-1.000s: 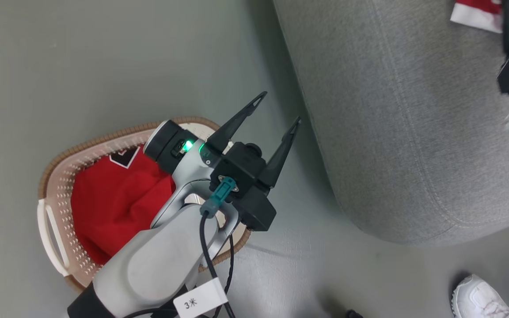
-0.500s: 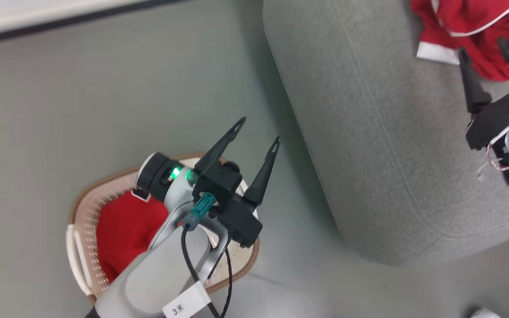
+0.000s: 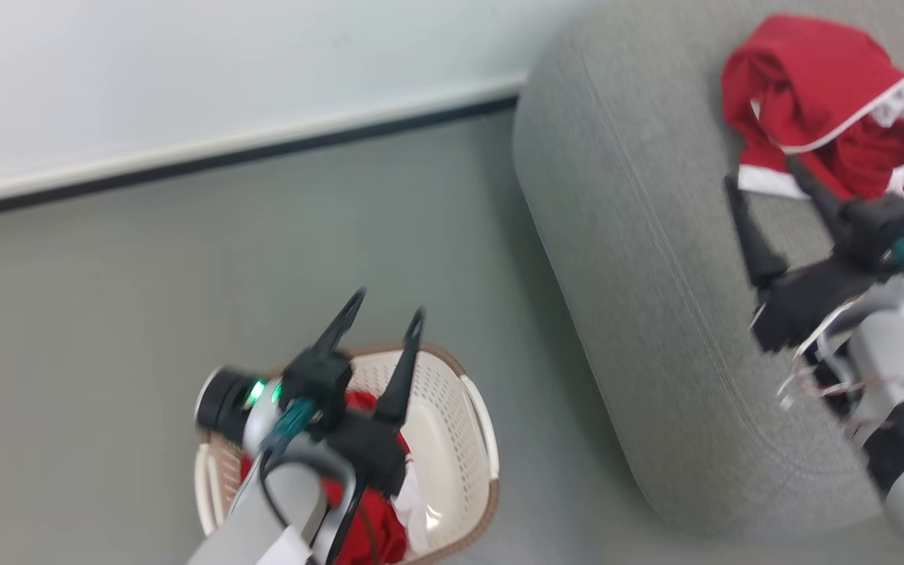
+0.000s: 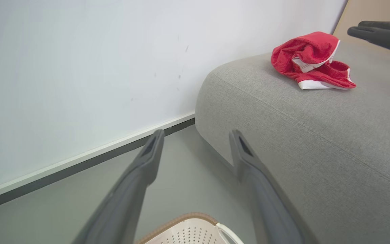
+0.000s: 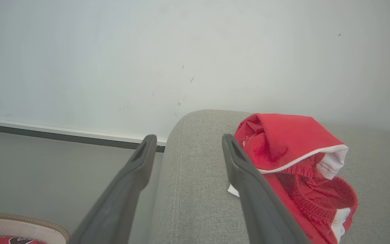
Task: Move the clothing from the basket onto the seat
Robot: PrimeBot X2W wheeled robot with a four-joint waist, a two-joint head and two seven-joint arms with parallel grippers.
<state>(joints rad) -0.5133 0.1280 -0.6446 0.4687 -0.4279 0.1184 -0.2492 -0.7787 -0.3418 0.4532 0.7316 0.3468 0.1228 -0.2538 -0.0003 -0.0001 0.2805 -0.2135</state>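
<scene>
Over the basket (image 3: 448, 408), our left gripper (image 3: 389, 302) is hanging with its fingers spread wide and nothing between them. We are judging two risks in reaching down. A finger could be catching the perforated wall or rim and shoving the light basket away, or pinching too thin a fold, so the cloth slips free on the lift. The shirt (image 3: 377, 522) is lying below and behind the fingertips, partly under our wrist. Our right gripper (image 3: 758, 171) is hovering open and empty above the seat (image 3: 640, 314), the shorts (image 3: 805, 94) lying just ahead of its fingertips.
</scene>
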